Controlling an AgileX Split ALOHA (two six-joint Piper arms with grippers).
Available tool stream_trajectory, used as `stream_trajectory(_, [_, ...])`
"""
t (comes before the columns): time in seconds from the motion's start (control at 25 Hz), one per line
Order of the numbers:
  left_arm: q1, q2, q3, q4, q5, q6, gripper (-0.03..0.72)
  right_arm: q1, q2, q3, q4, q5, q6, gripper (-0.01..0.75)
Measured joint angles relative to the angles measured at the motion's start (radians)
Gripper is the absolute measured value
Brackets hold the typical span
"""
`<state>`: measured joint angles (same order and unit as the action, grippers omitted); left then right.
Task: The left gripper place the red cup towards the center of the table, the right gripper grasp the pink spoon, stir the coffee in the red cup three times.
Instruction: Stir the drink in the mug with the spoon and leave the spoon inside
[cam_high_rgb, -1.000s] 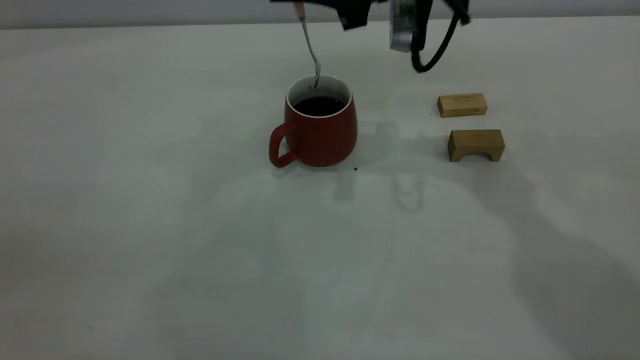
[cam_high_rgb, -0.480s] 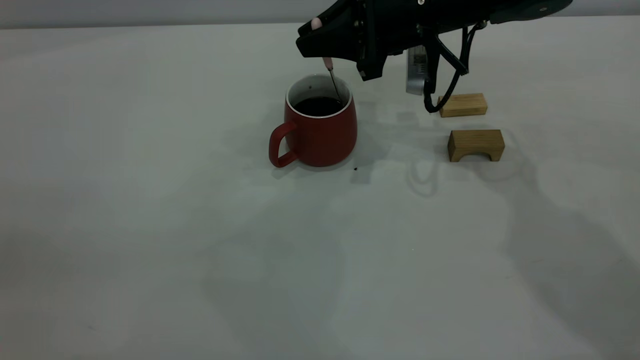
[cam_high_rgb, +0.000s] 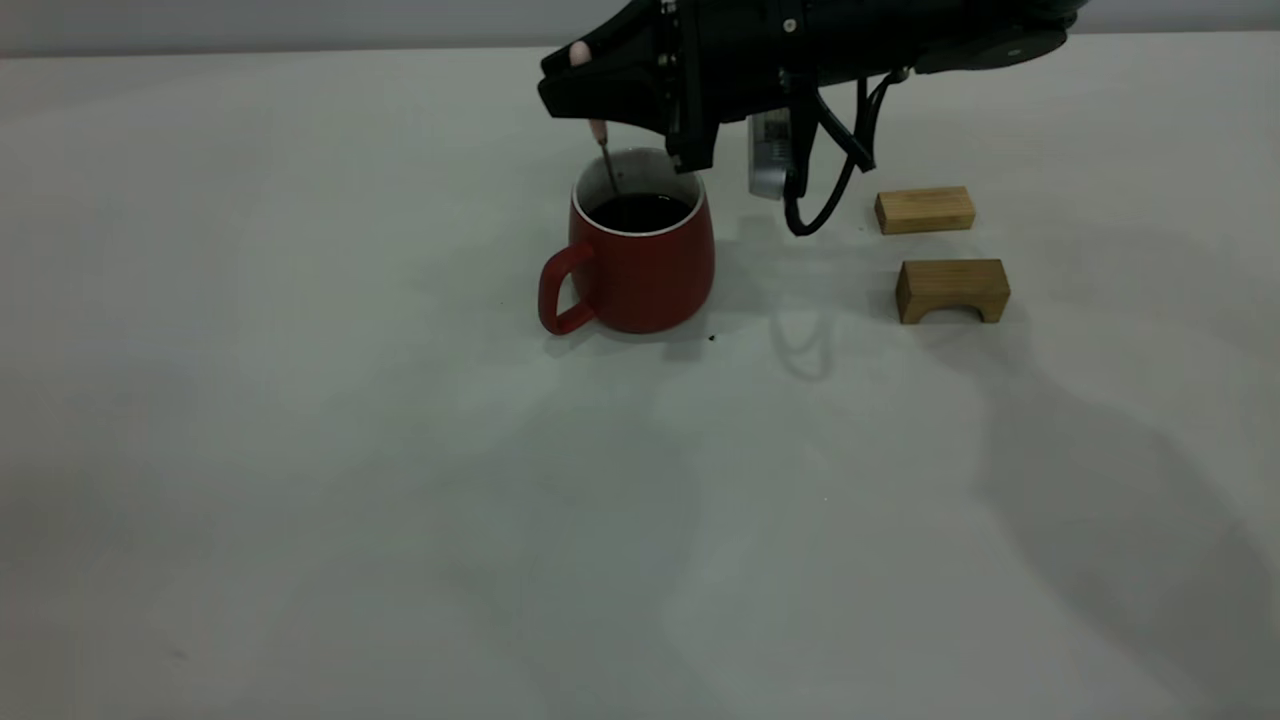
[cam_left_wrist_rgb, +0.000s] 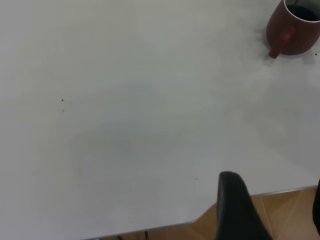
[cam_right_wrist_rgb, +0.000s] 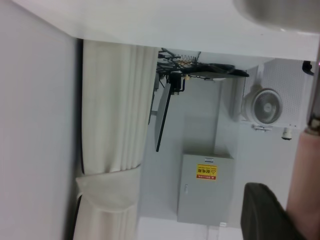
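We see the right gripper (cam_high_rgb: 585, 85) clamped on the spoon (cam_high_rgb: 600, 135), holding it upright above the far left rim of the cup (cam_high_rgb: 640, 255), its neck dipping into the coffee (cam_high_rgb: 638, 211). The cup stands mid-bench (cam_high_rgb: 300, 450). The left gripper is partly open.

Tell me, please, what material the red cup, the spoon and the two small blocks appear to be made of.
The red cup looks ceramic: matte red outside, glossy white inside. The pink spoon seems to have a thin grey metal neck and a pale pink handle, perhaps plastic. The flat block and arched block look like light unpainted wood.
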<state>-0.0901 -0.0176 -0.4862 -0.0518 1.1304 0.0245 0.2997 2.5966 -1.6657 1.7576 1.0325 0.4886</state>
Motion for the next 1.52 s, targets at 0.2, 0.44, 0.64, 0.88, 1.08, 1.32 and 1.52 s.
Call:
stream_trajectory(0.2, [0.0, 0.0, 0.0, -0.001, 0.0, -0.001, 0.446, -0.03, -0.029, 0.058, 0.003, -0.016, -0.003, 0.124])
stream_trajectory(0.44, [0.0, 0.0, 0.0, -0.002, 0.0, -0.001, 0.446, -0.018, -0.077, 0.167, 0.004, -0.032, -0.002, 0.124])
stream_trajectory(0.64, [0.0, 0.0, 0.0, -0.002, 0.0, -0.001, 0.446, 0.023, -0.018, 0.061, 0.002, -0.004, -0.002, 0.124])
stream_trajectory(0.88, [0.0, 0.0, 0.0, -0.002, 0.0, -0.001, 0.446, -0.018, -0.017, 0.042, 0.003, 0.004, -0.004, 0.124])
stream_trajectory(1.08, [0.0, 0.0, 0.0, -0.002, 0.0, -0.001, 0.446, -0.038, -0.068, 0.169, 0.003, 0.003, -0.004, 0.124])
stream_trajectory(1.32, [0.0, 0.0, 0.0, -0.002, 0.0, 0.0, 0.446, 0.02, -0.02, 0.086, 0.002, 0.024, -0.004, 0.124])
stream_trajectory(1.52, [0.0, 0.0, 0.0, -0.002, 0.0, 0.0, 0.446, 0.001, 0.022, -0.009, 0.002, 0.041, -0.004, 0.124])
